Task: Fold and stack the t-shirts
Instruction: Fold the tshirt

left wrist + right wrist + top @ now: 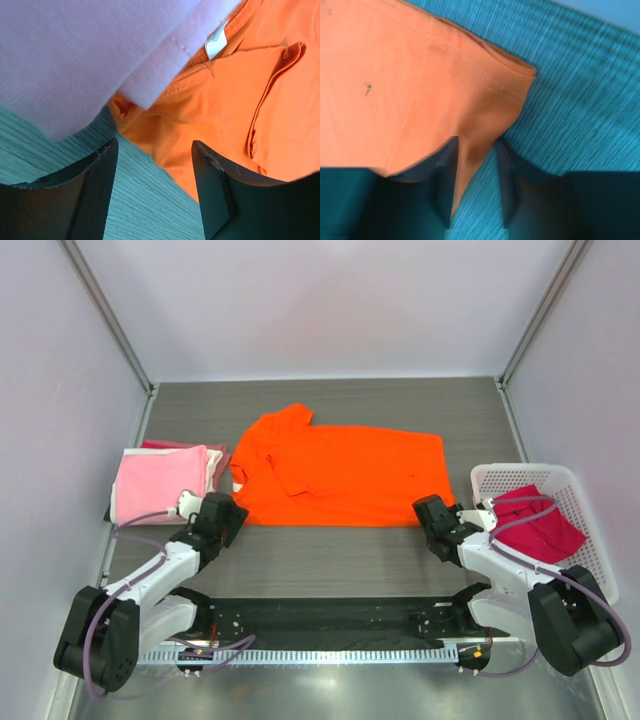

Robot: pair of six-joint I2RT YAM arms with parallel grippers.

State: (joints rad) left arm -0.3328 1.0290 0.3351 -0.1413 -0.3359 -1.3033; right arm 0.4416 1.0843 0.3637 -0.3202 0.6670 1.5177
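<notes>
Orange t-shirt (340, 478) lies flat on the wood-grain tabletop (330, 560), long axis left-right, just ahead of both arms. Left end effector (152, 145) is wide open and empty at the collar-side corner, beside the folded light pink t-shirt (155, 480). Right end effector (477, 142) is half open, straddling the near hem corner, not clamped. Magenta t-shirt (535, 522) sits in the basket (585, 490) at right. Plain walls (330, 300) close in three sides.

A grey wood-grain tabletop (330, 560) is being enclosed on 3 sides by plain pale lilac wall panels (330, 300). Back corners, L & R, are being framed by slanting silver metal posts (108, 315). Everything is being lit evenly, w/ only soft shadows.
</notes>
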